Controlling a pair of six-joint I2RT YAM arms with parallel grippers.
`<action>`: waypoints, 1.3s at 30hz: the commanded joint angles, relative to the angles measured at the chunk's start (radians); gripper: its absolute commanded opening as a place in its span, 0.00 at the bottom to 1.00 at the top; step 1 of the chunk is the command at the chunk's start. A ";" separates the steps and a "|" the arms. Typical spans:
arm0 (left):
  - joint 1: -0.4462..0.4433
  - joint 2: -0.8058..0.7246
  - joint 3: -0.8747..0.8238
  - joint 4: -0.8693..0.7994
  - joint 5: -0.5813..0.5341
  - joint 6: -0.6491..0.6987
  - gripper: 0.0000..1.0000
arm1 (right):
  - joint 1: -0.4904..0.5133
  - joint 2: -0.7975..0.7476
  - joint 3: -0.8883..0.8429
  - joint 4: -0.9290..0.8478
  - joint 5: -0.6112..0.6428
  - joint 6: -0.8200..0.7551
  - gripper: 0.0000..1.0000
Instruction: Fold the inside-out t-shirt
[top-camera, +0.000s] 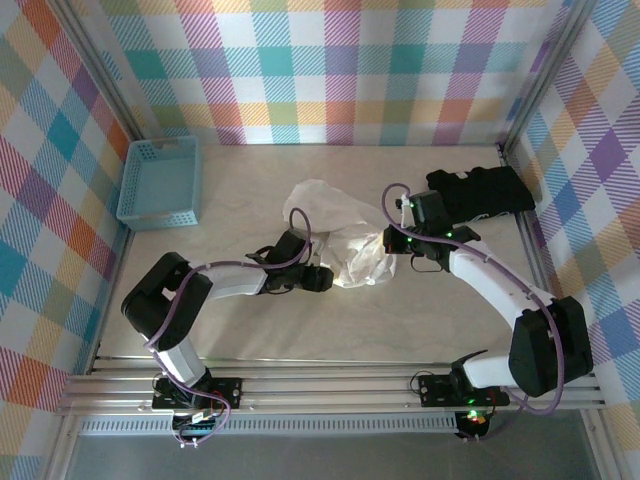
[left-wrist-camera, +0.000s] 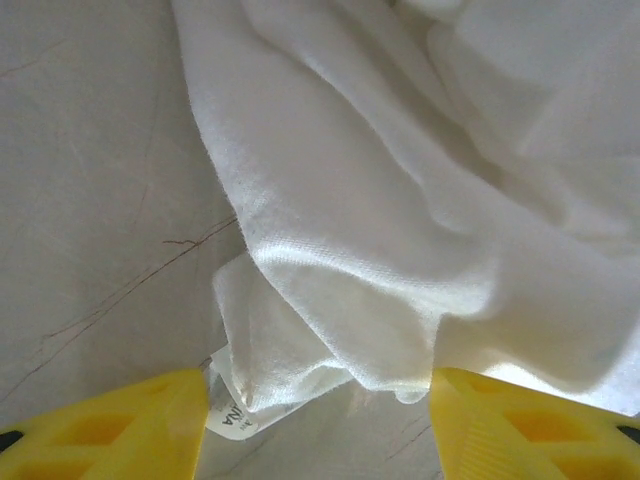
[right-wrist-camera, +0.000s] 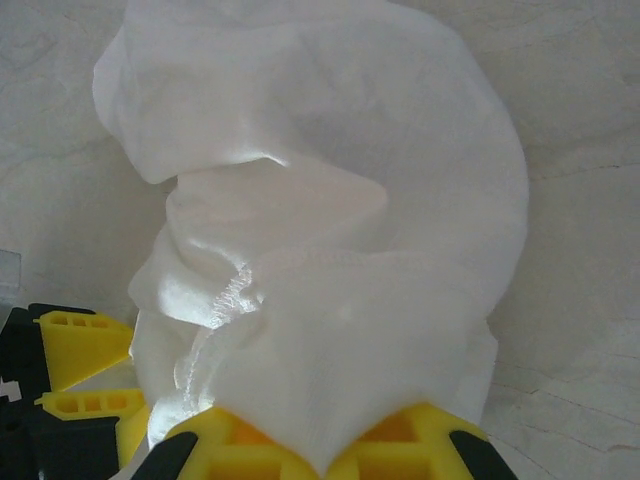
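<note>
Left tool (left-wrist-camera: 318, 400) has fingers apart, straddling the tag (left-wrist-camera: 230, 418) corner of the white t-shirt (top-camera: 335, 235) bunched mid-counter (top-camera: 300, 330), right tool (right-wrist-camera: 325, 455) is clamped on its other side: close left on one layer, then spread flat.

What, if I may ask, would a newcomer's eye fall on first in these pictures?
The crumpled white t-shirt bunched mid-table draws the eye first, with the right end effector shut on its cloth and the left end effector open around a folded edge by the tag. Next come the blue basket at the far left and the black folded garment at the far right.
</note>
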 joint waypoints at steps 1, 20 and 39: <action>0.001 -0.045 -0.036 -0.028 -0.021 0.019 0.64 | -0.010 -0.003 0.030 0.002 -0.014 -0.025 0.00; 0.024 0.073 0.068 0.048 0.024 0.036 0.26 | -0.021 0.003 0.033 0.024 -0.028 -0.025 0.00; 0.101 -0.719 0.467 -0.273 -0.476 0.221 0.00 | -0.089 -0.256 0.489 0.140 -0.100 0.044 0.00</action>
